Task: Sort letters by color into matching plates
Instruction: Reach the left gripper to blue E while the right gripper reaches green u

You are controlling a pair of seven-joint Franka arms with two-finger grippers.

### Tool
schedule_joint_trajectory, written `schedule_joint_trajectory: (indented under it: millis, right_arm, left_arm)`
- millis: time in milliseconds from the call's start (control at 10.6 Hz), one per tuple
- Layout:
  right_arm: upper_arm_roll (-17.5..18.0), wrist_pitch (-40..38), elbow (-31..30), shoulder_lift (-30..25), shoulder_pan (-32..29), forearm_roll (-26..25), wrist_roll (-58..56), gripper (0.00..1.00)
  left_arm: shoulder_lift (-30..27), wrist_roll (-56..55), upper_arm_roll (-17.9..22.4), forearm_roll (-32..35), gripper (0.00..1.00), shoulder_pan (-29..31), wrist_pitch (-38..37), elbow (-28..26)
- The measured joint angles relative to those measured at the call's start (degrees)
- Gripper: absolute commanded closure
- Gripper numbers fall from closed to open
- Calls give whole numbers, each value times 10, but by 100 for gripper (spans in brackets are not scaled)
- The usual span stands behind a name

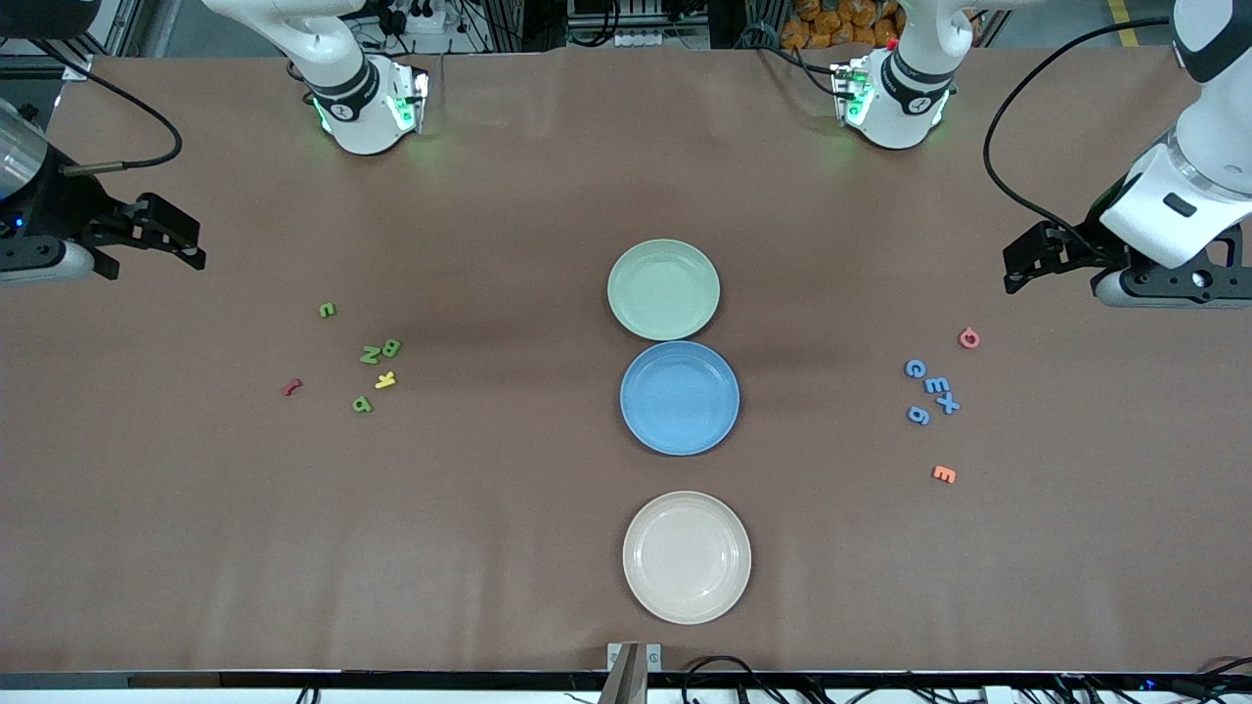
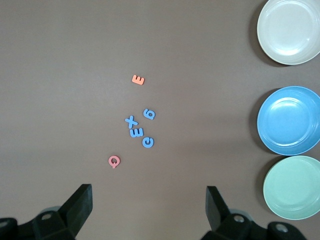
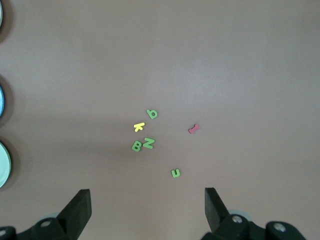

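Several green letters (image 1: pixel 370 355) (image 3: pixel 148 143) lie scattered toward the right arm's end of the table. Several blue letters (image 1: pixel 936 384) (image 2: pixel 136 132) cluster toward the left arm's end. The pale green plate (image 1: pixel 663 289) (image 2: pixel 292 186) and the blue plate (image 1: pixel 679 397) (image 2: pixel 290 120) sit mid-table, both empty, the blue one nearer the front camera. My right gripper (image 1: pixel 196 246) (image 3: pixel 147 195) hovers open above the table beside the green letters, holding nothing. My left gripper (image 1: pixel 1009 271) (image 2: pixel 149 192) hovers open beside the blue letters, also empty.
A cream plate (image 1: pixel 687 556) sits nearest the front camera. A red letter (image 1: pixel 290 387) and a yellow letter (image 1: pixel 385 380) lie among the green ones. A pink letter (image 1: pixel 968 338) and an orange letter (image 1: pixel 943 474) lie by the blue ones.
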Motion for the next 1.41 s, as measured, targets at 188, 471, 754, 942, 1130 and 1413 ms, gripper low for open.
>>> schedule_joint_trajectory:
  millis: [188, 471, 754, 942, 1130, 1413]
  right_arm:
    - [0, -1, -2, 0, 0, 0, 0, 0]
    - [0, 11, -32, 1, 0, 0, 0, 0]
    - [0, 64, -89, 3, 1, 0, 0, 0]
    - [0, 117, -137, 4, 1, 0, 0, 0]
    - [0, 183, -197, 3, 1, 0, 0, 0]
    - [0, 281, -293, 2, 2, 0, 0, 0]
  left_arm:
    - [0, 0, 0, 0, 0, 2, 0, 0]
    - [10, 0, 0, 0, 0, -1, -2, 0]
    - [44, 0, 0, -2, 0, 3, -3, -2]
    - [74, -1, 0, -6, 0, 4, -3, -7]
    - [97, -4, 1, -6, 0, 4, 22, -30]
    - [102, -17, 1, -6, 0, 3, 124, -122]
